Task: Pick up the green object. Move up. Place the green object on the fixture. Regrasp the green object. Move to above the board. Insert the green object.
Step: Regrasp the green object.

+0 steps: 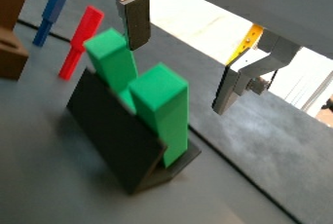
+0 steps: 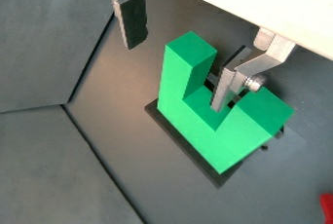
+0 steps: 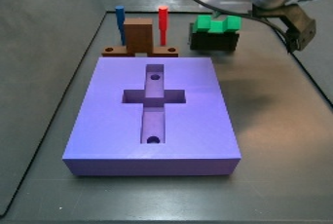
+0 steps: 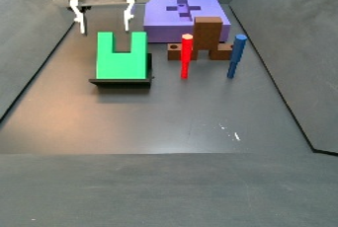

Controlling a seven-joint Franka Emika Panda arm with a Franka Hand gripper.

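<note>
The green object (image 4: pixel 122 55) is a bright U-shaped block that stands upright on the dark fixture (image 4: pixel 119 81), prongs up. In both wrist views the green object (image 1: pixel 146 90) (image 2: pixel 208 111) rests on the fixture (image 1: pixel 111 135). My gripper (image 4: pixel 106 19) hangs open just above it, and its fingers (image 1: pixel 134 23) touch nothing. In a wrist view the gripper (image 2: pixel 182 51) straddles one prong, with a finger in line with the notch. The violet board (image 3: pixel 104 121) with its cross-shaped recess (image 3: pixel 152 96) lies next to the fixture.
A brown block (image 3: pixel 140 41) stands beside an upright red peg (image 4: pixel 187 56) and blue peg (image 4: pixel 236 55) near the board and the fixture. Dark walls (image 4: pixel 40 63) bound the floor at the sides.
</note>
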